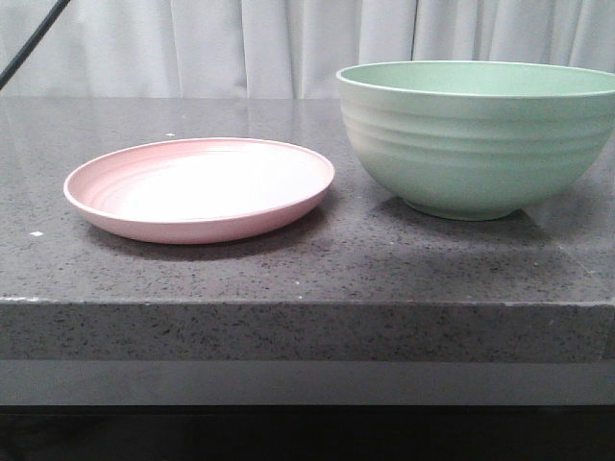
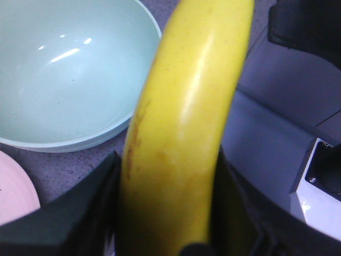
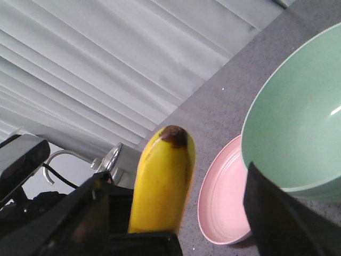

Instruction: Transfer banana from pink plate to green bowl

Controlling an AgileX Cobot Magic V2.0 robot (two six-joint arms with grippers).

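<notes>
The pink plate (image 1: 197, 187) lies empty at the left of the counter, and the green bowl (image 1: 476, 134) stands to its right. Neither gripper shows in the front view. In the left wrist view my left gripper (image 2: 168, 213) is shut on the yellow banana (image 2: 186, 122), with the empty bowl (image 2: 64, 80) and the plate's edge (image 2: 13, 186) below it. In the right wrist view the banana (image 3: 162, 181) stands with its dark tip up between the wide-apart fingers of my right gripper (image 3: 170, 224), clear of one finger. The bowl (image 3: 298, 117) and plate (image 3: 221, 202) lie beyond.
The grey speckled counter (image 1: 307, 269) has its front edge close to the camera. A white curtain (image 1: 288, 43) hangs behind it. A dark cable (image 1: 29, 43) crosses the top left corner. Grey and white robot parts (image 2: 287, 122) show beside the banana.
</notes>
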